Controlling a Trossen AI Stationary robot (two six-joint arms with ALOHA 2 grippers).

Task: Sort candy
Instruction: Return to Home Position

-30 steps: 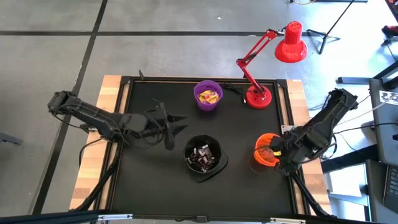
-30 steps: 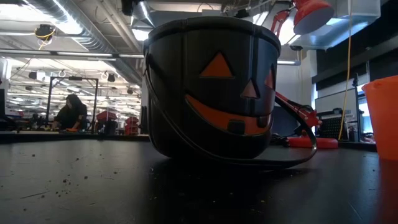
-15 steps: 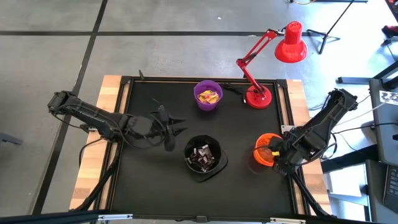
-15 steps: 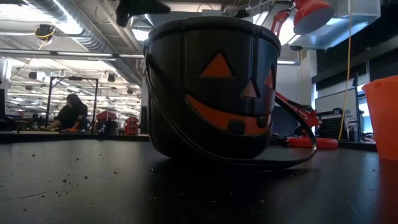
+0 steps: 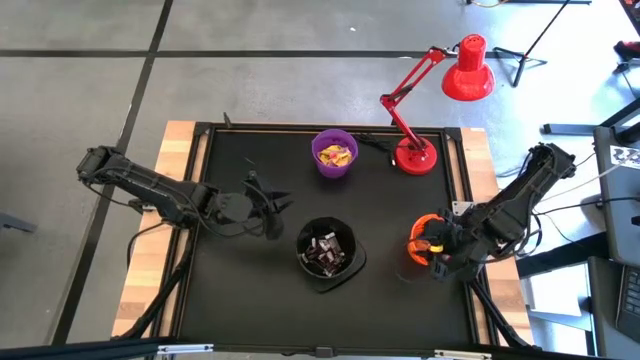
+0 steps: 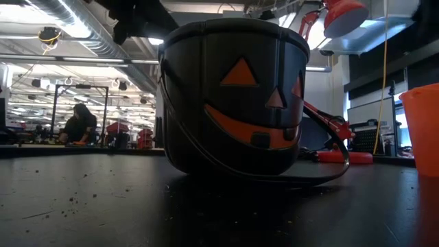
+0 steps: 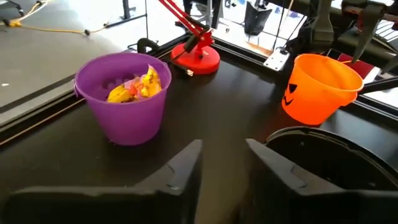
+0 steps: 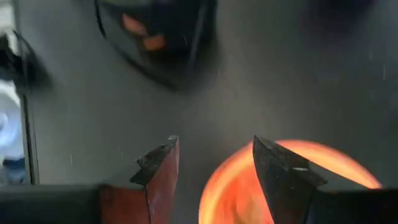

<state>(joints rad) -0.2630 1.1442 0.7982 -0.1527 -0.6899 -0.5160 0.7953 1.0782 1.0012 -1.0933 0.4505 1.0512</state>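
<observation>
Yellow candy [image 5: 335, 154] lies in the purple bowl [image 7: 124, 109] at the table's far middle. Dark candy [image 5: 326, 250] fills the black pumpkin-face bowl [image 6: 233, 96] near the front. My left gripper [image 5: 268, 204] hovers left of the black bowl, tipped a little downward, open with nothing between its fingers [image 7: 180, 171]. My right gripper [image 5: 432, 246] hangs open over the orange bowl [image 8: 249, 186] at the right, pointing steeply down. I see no candy between its fingers [image 8: 158, 168].
A red desk lamp [image 5: 416, 155] stands on the far right of the black mat, its arm reaching beyond the table. The mat between the three bowls is bare. In the low view, a person sits far off in the room behind [image 6: 79, 123].
My left gripper has tipped downward and sunk a little; its dark shape has come into the top of the low view. My right gripper has turned and shifted toward the table's left, covering more of the orange bowl. The bowls have stayed put.
</observation>
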